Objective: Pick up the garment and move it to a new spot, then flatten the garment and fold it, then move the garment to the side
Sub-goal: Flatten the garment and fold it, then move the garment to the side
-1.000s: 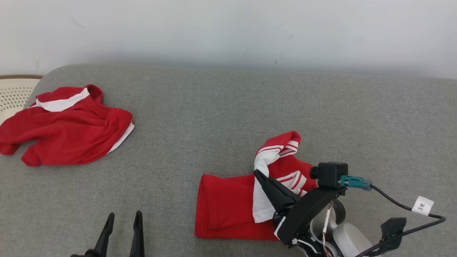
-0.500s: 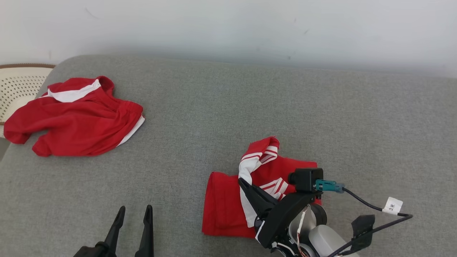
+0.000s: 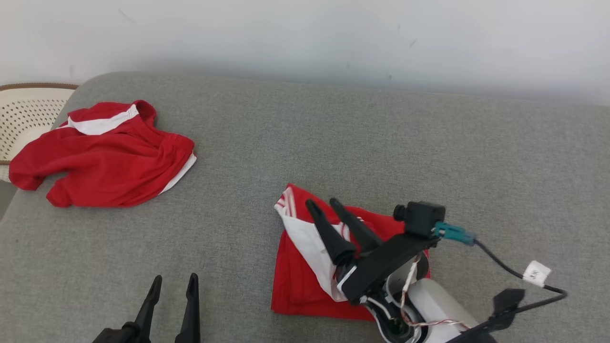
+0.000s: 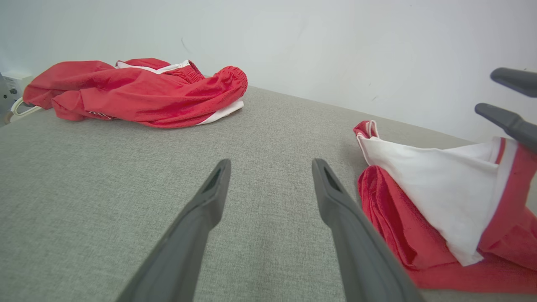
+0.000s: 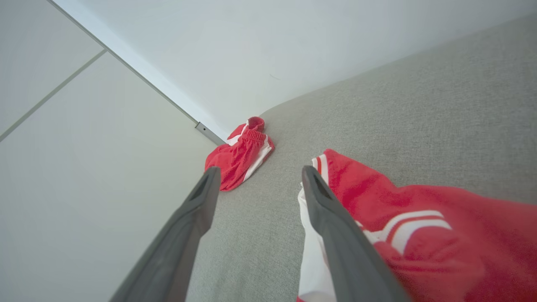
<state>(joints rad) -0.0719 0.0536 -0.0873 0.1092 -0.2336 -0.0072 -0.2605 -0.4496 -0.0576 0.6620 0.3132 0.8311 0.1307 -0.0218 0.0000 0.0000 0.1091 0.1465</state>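
Observation:
The garment (image 3: 295,281) is a red piece with white panels and stripes, lying folded on the grey cushion (image 3: 333,133) right of centre. My right gripper (image 3: 321,203) hovers over its white flap, open, with nothing between the fingers. In the right wrist view the right gripper (image 5: 261,169) stands apart over the garment's (image 5: 419,197) striped edge. My left gripper (image 3: 174,277) rests open at the lower left, clear of the cloth. In the left wrist view the left gripper (image 4: 272,161) has the garment (image 4: 436,197) to its right.
A second crumpled red and white garment (image 3: 105,162) lies at the cushion's far left corner, beside a pale perforated basket (image 3: 24,114). A plain white wall runs behind the cushion. Bare grey fabric stretches across the back and right.
The right gripper carried the raised striped flap leftward, laid it down over the garment and opened, letting go. The head camera shifted slightly; the left gripper kept its pose.

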